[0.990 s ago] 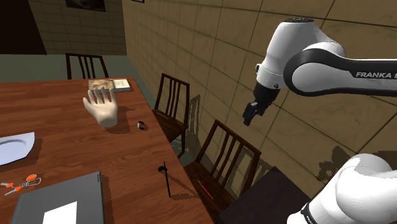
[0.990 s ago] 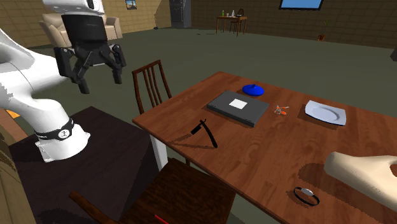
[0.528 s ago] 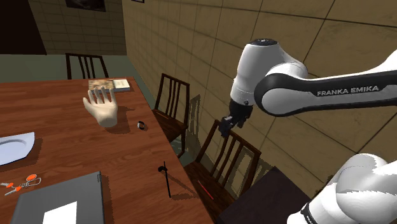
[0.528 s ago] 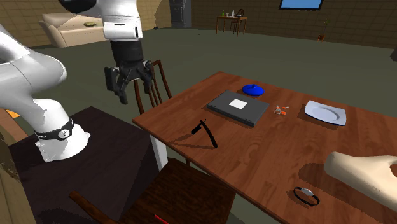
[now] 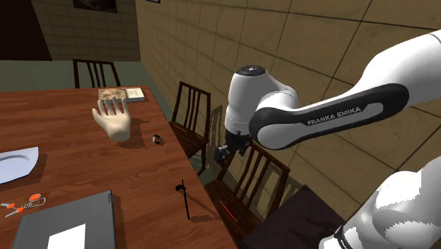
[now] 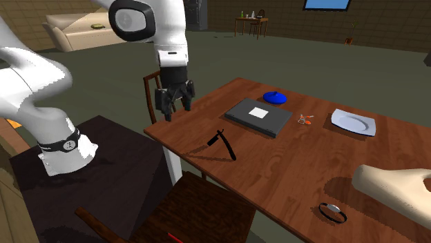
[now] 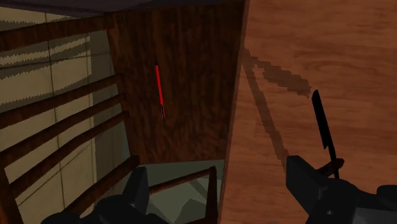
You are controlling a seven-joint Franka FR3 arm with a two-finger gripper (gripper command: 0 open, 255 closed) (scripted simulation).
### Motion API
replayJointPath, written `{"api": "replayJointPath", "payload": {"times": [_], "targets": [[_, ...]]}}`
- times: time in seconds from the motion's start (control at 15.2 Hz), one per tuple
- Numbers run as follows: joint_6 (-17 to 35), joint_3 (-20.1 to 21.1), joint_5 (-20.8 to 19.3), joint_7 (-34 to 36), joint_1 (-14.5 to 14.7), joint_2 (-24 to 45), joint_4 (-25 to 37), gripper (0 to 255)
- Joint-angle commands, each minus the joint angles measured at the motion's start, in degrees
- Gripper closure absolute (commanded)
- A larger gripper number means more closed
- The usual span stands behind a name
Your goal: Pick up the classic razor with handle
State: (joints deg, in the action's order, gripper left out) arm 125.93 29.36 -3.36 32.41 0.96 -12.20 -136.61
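Shoulder view: the white arm reaches up and left from its stand, and the gripper (image 5: 225, 150) hangs over a dark wooden chair (image 5: 237, 198) just off the long edge of the wooden table (image 5: 85, 163).
Fingers: spread well apart in the wrist view, one finger (image 7: 130, 197) on the chair side and the other on the table side. Only the table's edge lies between them, and nothing is held.
Razor: a black straight razor (image 5: 185, 201) stands propped on its ends on the table near that edge, with blade and handle opened at an angle. In the wrist view the razor (image 7: 321, 127) stretches away from the finger on the table side, close to it but not touching.
Second exterior view: the gripper (image 6: 174, 103) points down above the table's near corner. The razor (image 6: 222, 141) lies apart from it, toward this view's right.
Grey slab: a flat grey slab (image 6: 259, 116) with a white patch lies beyond the razor.
Farther along the table: a blue object (image 6: 275, 97), orange-tagged keys (image 6: 304, 119), a white plate (image 6: 353, 122), a pale model hand (image 6: 397, 190) and a dark ring (image 6: 333, 212).
Chair seat: a thin red pen (image 7: 160, 89) lies on it.
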Motion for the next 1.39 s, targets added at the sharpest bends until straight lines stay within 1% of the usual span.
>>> {"api": "replayJointPath", "payload": {"times": [0.0, 0.2, 0.33, 0.53, 0.73, 0.86, 1.32], "targets": [[1.7, 2.0, -2.4, 4.4, -0.3, 4.7, 2.1, 0], [3.4, 4.0, -7.5, 11.1, -0.1, 12.4, 6.2, 0], [4.0, 4.5, -11.2, 15.5, 0.7, 17.6, 9.3, 0], [4.1, 4.1, -16.6, 21.6, 3.1, 25.4, 14.7, 0], [3.6, 2.6, -20.8, 26.4, 6.5, 32.8, 20.7, 0], [3.1, 1.4, -23.1, 28.9, 8.9, 37.6, 25.0, 0], [6.1, -0.2, -25.6, 30.8, 10.1, 40.8, 24.8, 0]]}}
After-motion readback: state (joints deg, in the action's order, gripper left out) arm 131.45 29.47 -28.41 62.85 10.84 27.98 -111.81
